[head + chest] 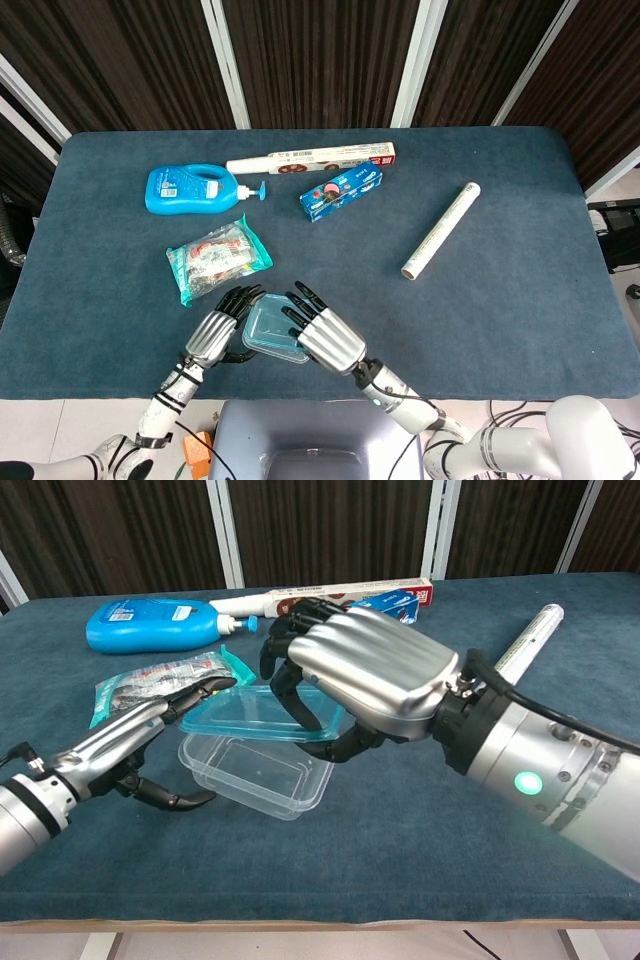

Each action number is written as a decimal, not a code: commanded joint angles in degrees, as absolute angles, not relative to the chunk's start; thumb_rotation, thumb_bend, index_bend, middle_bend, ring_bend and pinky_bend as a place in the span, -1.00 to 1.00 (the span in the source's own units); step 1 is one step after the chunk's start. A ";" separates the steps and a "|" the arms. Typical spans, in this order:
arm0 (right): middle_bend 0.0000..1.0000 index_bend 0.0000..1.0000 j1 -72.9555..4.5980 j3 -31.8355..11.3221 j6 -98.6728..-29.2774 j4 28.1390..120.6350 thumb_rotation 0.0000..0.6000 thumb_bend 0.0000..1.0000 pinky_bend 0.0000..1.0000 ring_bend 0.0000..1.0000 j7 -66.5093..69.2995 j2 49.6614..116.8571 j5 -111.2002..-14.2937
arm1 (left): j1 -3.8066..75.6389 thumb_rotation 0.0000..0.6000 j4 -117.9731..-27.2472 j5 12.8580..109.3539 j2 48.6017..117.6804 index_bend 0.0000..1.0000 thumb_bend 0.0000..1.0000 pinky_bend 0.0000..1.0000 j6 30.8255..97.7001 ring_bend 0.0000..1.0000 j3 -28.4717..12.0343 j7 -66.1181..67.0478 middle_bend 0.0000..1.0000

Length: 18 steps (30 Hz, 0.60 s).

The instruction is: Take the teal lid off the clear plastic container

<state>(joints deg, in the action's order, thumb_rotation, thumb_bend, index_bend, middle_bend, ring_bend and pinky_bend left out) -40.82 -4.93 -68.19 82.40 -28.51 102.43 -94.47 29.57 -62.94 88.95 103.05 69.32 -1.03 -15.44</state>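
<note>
Your right hand (365,680) has its fingers curled over the teal lid (255,712) and grips it at its right edge, holding it raised and tilted above the clear plastic container (255,775). The container sits open on the desk (500,320) near the front edge, directly under the lid (the lid's left end hangs just over the container's rim). Your left hand (135,742) lies at the container's left side with its fingers stretched out flat, fingertips (205,688) reaching to the lid's left corner; it grasps nothing, and whether it actually touches the container cannot be told. Behind them lie a snack packet (215,258), a blue bottle (190,188), a long white box (310,158), a small blue box (341,192) and, well off to the right, a paper roll (440,230).
</note>
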 commanded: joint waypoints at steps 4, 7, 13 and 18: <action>-0.43 0.71 -40.44 -5.33 -68.60 83.86 1.00 -0.01 -0.82 -0.79 -28.16 100.91 -94.51 | 29.51 1.00 -60.78 87.14 102.28 -1.00 -0.40 -1.00 69.01 -1.00 -2.90 -20.57 -1.00; -0.43 0.71 -40.41 -5.71 -68.89 84.79 1.00 -0.01 -0.82 -0.79 -28.17 99.89 -94.78 | 29.73 1.00 -58.65 86.77 102.44 -1.00 -0.40 -1.00 69.25 -1.00 -3.75 -22.49 -1.00; -0.43 0.71 -39.20 -5.96 -70.70 87.15 1.00 -0.01 -0.82 -0.79 -29.24 95.98 -95.46 | 28.81 1.00 -56.71 86.58 100.12 -1.00 -0.39 -1.00 71.51 -1.00 -4.48 -23.05 -1.00; -0.43 0.71 -36.16 -5.17 -74.02 87.47 1.00 -0.01 -0.82 -0.79 -27.77 88.88 -95.84 | 26.48 1.00 -57.60 86.76 94.41 -1.00 -0.35 -1.00 74.99 -1.00 -4.37 -22.46 -1.00</action>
<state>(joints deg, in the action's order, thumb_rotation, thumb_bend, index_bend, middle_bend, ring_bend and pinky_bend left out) -37.84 -5.64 -72.38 87.28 -28.73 91.80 -95.76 27.61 -57.24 86.67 96.46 73.48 -4.39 -22.77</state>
